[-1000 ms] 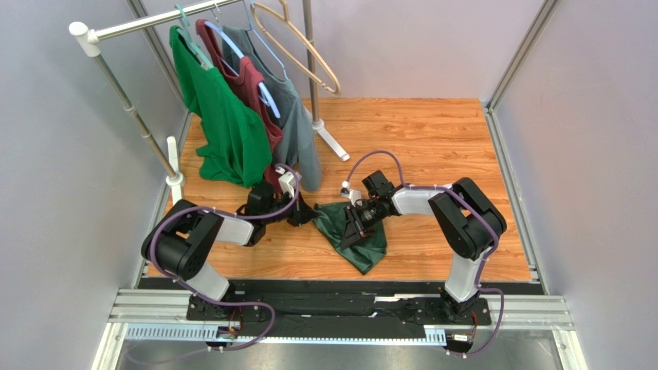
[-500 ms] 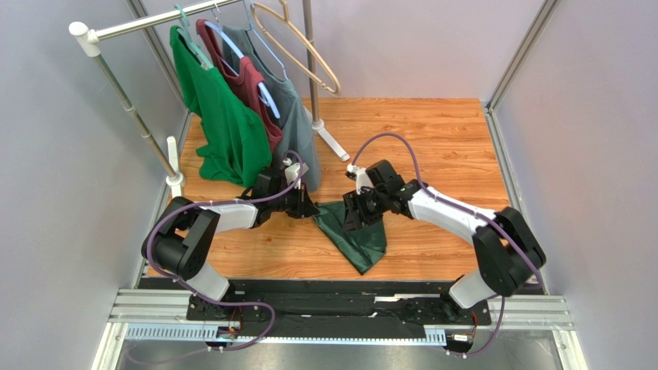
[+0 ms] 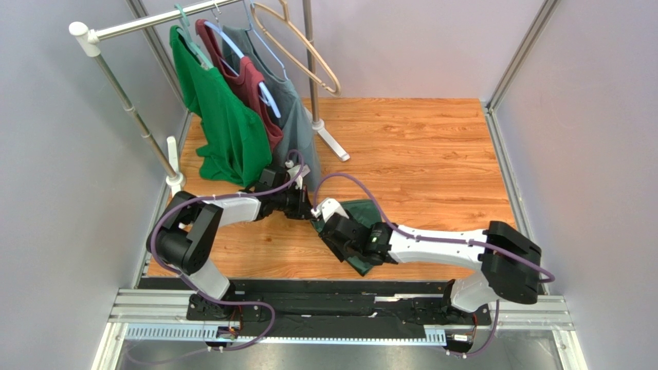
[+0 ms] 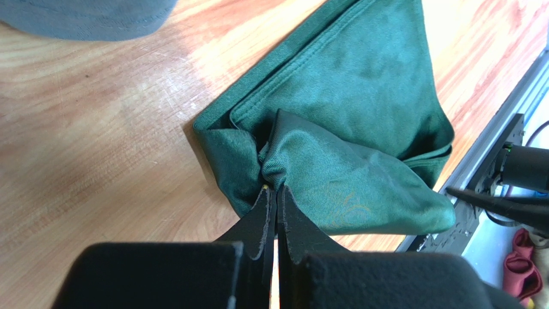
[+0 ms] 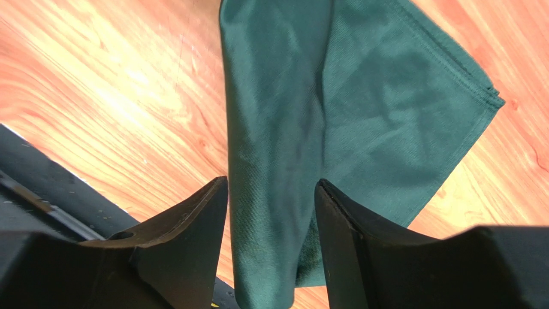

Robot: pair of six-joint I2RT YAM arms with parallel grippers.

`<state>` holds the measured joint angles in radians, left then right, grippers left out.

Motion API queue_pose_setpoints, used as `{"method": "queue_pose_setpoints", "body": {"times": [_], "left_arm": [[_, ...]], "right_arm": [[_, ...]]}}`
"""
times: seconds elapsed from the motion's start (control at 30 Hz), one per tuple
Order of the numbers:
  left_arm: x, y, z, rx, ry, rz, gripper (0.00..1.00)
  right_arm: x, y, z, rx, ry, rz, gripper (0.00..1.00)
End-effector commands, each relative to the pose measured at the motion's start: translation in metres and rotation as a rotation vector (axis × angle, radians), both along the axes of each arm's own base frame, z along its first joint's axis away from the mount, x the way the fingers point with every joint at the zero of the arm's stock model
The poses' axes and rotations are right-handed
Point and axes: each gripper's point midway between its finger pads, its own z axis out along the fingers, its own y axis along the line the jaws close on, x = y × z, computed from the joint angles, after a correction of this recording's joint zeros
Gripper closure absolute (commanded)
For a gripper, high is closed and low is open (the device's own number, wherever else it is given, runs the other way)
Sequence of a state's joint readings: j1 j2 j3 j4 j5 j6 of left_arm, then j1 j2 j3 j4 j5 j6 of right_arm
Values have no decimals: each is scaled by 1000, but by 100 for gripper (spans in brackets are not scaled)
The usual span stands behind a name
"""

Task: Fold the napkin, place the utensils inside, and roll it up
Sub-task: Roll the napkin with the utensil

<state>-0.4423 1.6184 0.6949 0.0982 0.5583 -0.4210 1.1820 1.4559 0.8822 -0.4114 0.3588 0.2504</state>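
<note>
Where my left tool (image 4: 271, 191) meets the cloth, its two black fingers are pressed flat together on a bunched pinch of the napkin (image 4: 361, 109), right at a gathered corner. From that pinch the dark green napkin lies folded over on the wooden bench (image 4: 96, 129), spreading toward the metal rail (image 4: 515, 84) at the near edge. My right tool (image 5: 270, 185) stands parted, with a raised fold of the same cloth running between its fingers; I cannot tell whether it touches them. Farther out, the hem of a grey-green shirt (image 4: 84, 13) hangs over the bench, near the napkin but apart from it.
</note>
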Motion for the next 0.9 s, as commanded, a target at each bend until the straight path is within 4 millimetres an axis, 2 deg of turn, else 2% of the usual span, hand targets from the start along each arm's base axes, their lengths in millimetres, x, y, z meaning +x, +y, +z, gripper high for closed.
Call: {"method": "queue_pose_setpoints", "body": {"times": [0.0, 0.4, 0.63, 0.87], "left_arm": [[6, -1, 0, 7, 21, 8, 100], [8, 0, 4, 23, 17, 2, 100], [9, -1, 9, 14, 3, 1, 100], [9, -3, 15, 1, -10, -9, 100]], "right_arm": [[2, 1, -8, -64, -117, -40, 45], [-23, 12, -39, -116, -91, 24, 48], [-23, 0, -60, -181, -66, -1, 48], [-22, -11, -76, -157, 35, -35, 49]]}}
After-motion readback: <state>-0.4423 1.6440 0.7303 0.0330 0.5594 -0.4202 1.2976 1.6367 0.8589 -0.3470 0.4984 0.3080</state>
